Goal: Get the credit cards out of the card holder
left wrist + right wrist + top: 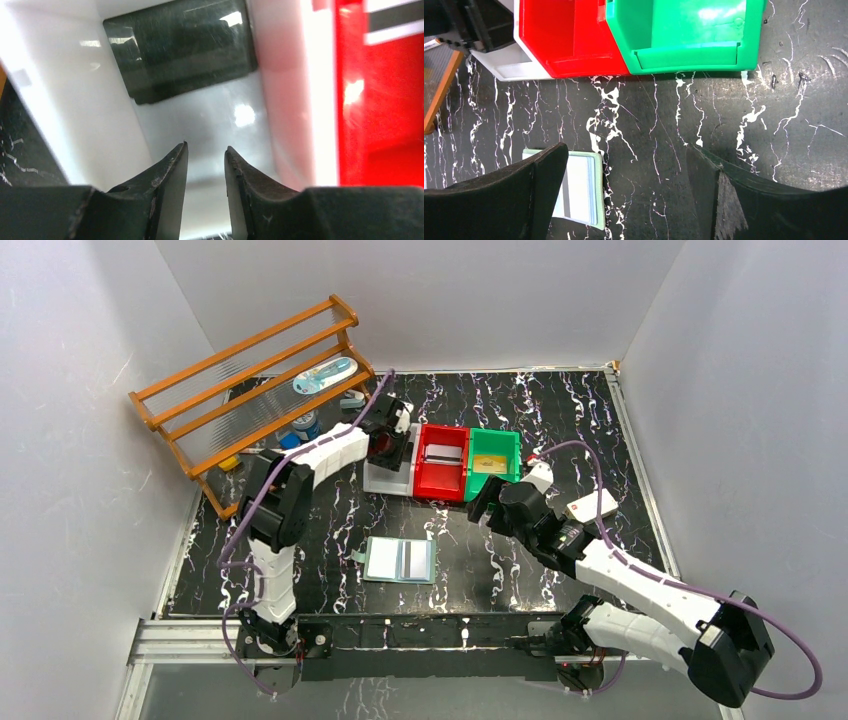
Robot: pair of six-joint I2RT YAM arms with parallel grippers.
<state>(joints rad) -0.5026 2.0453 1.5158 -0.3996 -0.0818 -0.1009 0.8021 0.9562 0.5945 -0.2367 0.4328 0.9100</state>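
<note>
The card holder (400, 560) lies spread open on the black table, pale pockets up; its right half also shows in the right wrist view (579, 187). A dark credit card (180, 47) lies flat in the white bin (75, 100). My left gripper (206, 150) hangs just above that bin's floor (390, 445), jaws a narrow gap apart with nothing between them. A white card with a dark stripe (443, 453) lies in the red bin (440, 485), and a tan card (490, 465) in the green bin (510, 445). My right gripper (626, 150) stands wide open over bare table (490, 502), right of the holder.
A wooden rack (250, 380) with small items beneath stands at the back left. A white box with a red mark (592, 505) lies right of my right gripper. The three bins sit side by side mid-table, and grey walls close in the table.
</note>
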